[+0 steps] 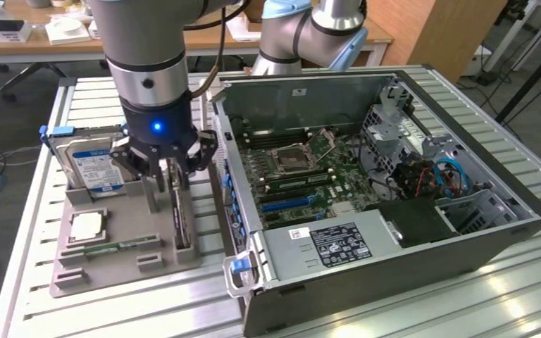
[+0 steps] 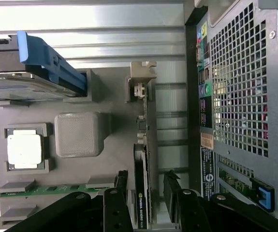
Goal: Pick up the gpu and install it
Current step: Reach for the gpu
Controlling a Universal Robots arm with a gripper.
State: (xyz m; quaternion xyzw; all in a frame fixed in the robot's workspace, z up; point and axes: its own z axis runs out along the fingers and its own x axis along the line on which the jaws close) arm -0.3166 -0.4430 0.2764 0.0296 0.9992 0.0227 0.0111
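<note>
The gpu (image 1: pixel 182 220) is a thin dark card standing on its edge in a slot of the grey holder tray (image 1: pixel 129 266). In the wrist view the gpu (image 2: pixel 142 164) runs lengthwise, with its pale metal bracket (image 2: pixel 139 89) at the far end. My gripper (image 1: pixel 170 182) hangs right over the card and is open. In the wrist view my gripper (image 2: pixel 147 189) straddles the card, one black finger (image 2: pixel 122 186) on each side, with a gap left between the pads and the card. The open computer case (image 1: pixel 365 204) lies beside the tray at the exterior view's right.
On the same tray stand a silver hard drive with a blue label (image 1: pixel 92 165), a square processor (image 1: pixel 87 225) and a green memory stick (image 1: pixel 110 248). The case's perforated back panel (image 2: pixel 240 96) sits close beside the card. Desks and a second arm stand behind.
</note>
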